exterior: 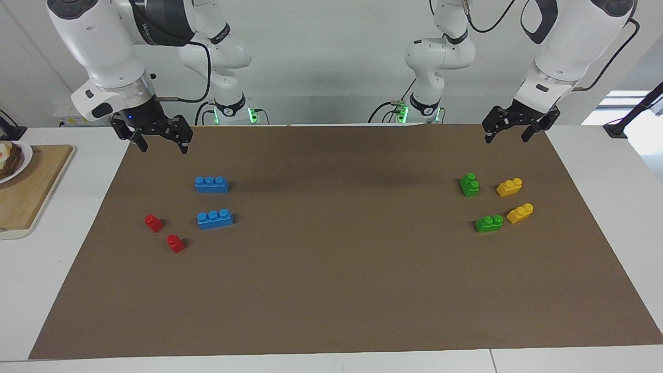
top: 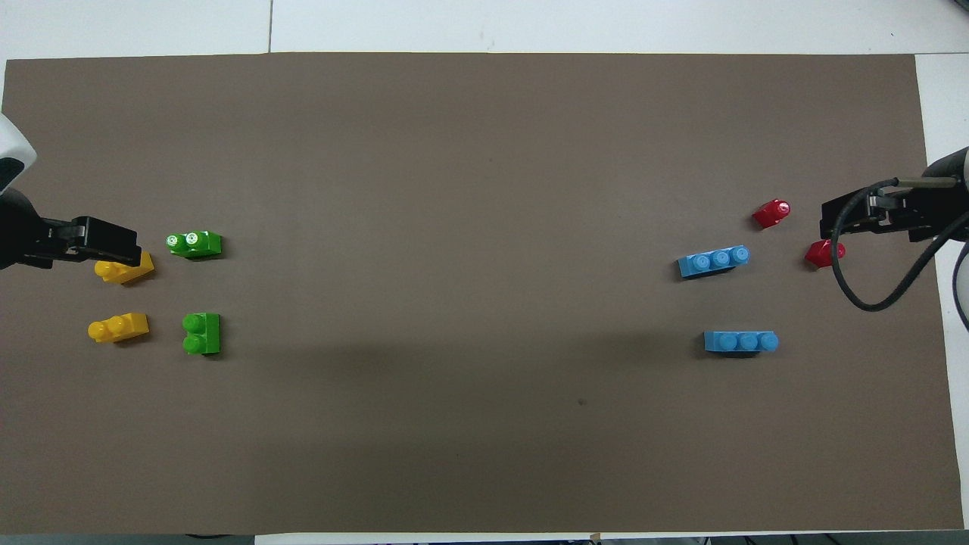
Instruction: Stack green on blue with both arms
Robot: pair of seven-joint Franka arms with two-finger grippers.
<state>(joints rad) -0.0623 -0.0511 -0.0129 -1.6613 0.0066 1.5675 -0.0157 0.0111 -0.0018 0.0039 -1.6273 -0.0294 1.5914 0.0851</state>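
Observation:
Two green two-stud bricks point(exterior: 470, 184) point(exterior: 489, 223) lie on the brown mat at the left arm's end; they also show in the overhead view point(top: 201, 333) point(top: 194, 244). Two blue three-stud bricks point(exterior: 211, 184) point(exterior: 214, 219) lie at the right arm's end, also seen from overhead point(top: 740, 342) point(top: 714, 261). My left gripper point(exterior: 508, 135) point(top: 113, 244) hangs open and empty, raised over one end of the mat, apart from the green bricks. My right gripper point(exterior: 162, 146) point(top: 848, 216) hangs open and empty, raised over the mat's other end, apart from the blue bricks.
Two yellow bricks point(exterior: 509, 187) point(exterior: 520, 213) lie beside the green ones, toward the table's end. Two red one-stud bricks point(exterior: 154, 223) point(exterior: 175, 243) lie beside the blue ones. A wooden board point(exterior: 36, 186) with a plate of food point(exterior: 13, 158) sits off the mat at the right arm's end.

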